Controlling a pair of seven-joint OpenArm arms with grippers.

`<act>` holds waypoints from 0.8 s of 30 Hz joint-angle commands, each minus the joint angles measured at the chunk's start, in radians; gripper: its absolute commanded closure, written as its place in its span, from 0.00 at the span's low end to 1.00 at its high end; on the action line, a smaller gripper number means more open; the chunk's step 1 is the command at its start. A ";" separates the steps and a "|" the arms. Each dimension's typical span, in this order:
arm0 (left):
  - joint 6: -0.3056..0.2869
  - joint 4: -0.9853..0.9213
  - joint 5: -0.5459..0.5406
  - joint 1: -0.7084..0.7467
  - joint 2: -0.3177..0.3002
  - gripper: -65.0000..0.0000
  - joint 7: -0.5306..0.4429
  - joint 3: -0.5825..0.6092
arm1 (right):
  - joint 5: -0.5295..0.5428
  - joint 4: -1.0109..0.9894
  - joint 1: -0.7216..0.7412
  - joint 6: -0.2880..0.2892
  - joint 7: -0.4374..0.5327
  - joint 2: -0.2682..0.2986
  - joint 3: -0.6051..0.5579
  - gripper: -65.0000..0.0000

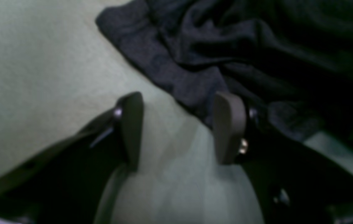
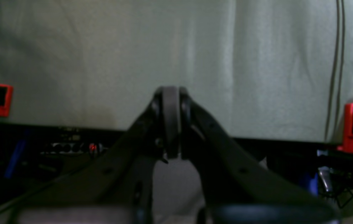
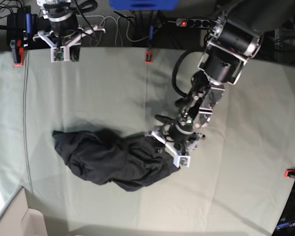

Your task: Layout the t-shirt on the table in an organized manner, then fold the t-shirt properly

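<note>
The dark t-shirt (image 3: 108, 157) lies crumpled in a heap on the table (image 3: 88, 88), left of centre. In the left wrist view its bunched edge (image 1: 176, 74) runs diagonally across the pale cloth (image 1: 39, 62). My left gripper (image 1: 179, 102) is open and low over the table at the shirt's right edge; one finger (image 1: 229, 127) overlaps the fabric and the other (image 1: 131, 130) is over bare cloth. In the base view it (image 3: 163, 151) sits at the heap's right end. My right gripper (image 2: 171, 121) is shut and empty, far from the shirt at the back left (image 3: 64, 49).
Red-orange clamps hold the cloth at the back edge (image 3: 17, 54) (image 3: 148, 55) and right edge (image 3: 291, 172); two show in the right wrist view (image 2: 3, 99) (image 2: 352, 127). A thin seam runs down the cloth. A power strip (image 3: 196, 22) sits behind the table.
</note>
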 commanded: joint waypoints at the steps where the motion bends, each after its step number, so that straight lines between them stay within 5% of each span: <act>1: 0.000 -0.003 -0.005 -0.020 0.000 0.53 0.004 -0.002 | -0.002 0.017 -0.009 0.002 0.022 0.002 0.001 1.00; 9: -0.002 -0.105 0.001 -0.075 0.034 1.00 0.004 0.007 | -0.002 0.011 -0.010 0.002 0.022 0.000 -0.003 1.00; 15: 0.001 0.002 -0.007 -0.069 0.038 1.00 0.010 0.000 | -0.002 0.011 -0.016 0.002 0.022 0.005 -0.001 1.00; 24: 0.011 0.406 -0.008 0.144 -0.140 1.00 0.012 -0.025 | -0.002 0.009 -0.015 0.002 0.022 0.007 -0.001 1.00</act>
